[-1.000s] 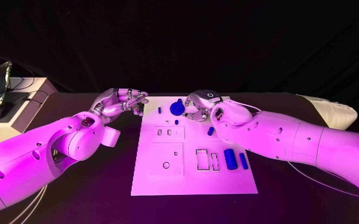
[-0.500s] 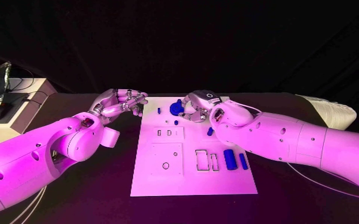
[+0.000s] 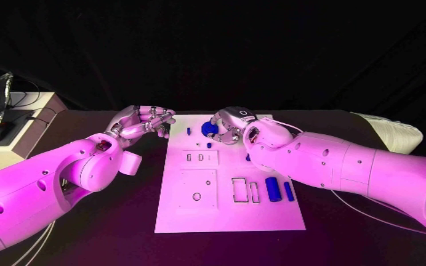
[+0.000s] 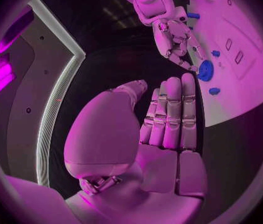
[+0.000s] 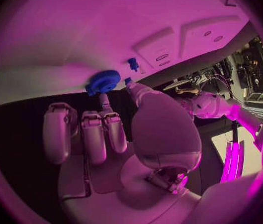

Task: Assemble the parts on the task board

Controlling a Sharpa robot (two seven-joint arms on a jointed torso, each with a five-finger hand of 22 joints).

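Note:
The white task board (image 3: 226, 207) lies in the middle of the table. A blue gear (image 3: 208, 128) lies near its far edge. My right hand (image 3: 233, 124) is over that end of the board. In the right wrist view a fingertip (image 5: 105, 98) and the thumb meet the rim of the gear (image 5: 104, 81). My left hand (image 3: 142, 121) hovers off the board's far left corner and holds nothing, its fingers (image 4: 171, 117) side by side. Two blue bars (image 3: 273, 189) lie at the board's right.
A small blue peg (image 3: 188, 131) and another small piece (image 3: 209, 145) stand on the board near the gear. A blue piece (image 3: 249, 155) shows under my right forearm. Rectangular slots (image 3: 239, 190) and a raised block (image 3: 197, 189) fill the board's near half. A pale box (image 3: 22, 124) sits far left.
My right hand has shifted only slightly over the board's far end, by the gear. The gear, the left hand and the other parts have stayed put.

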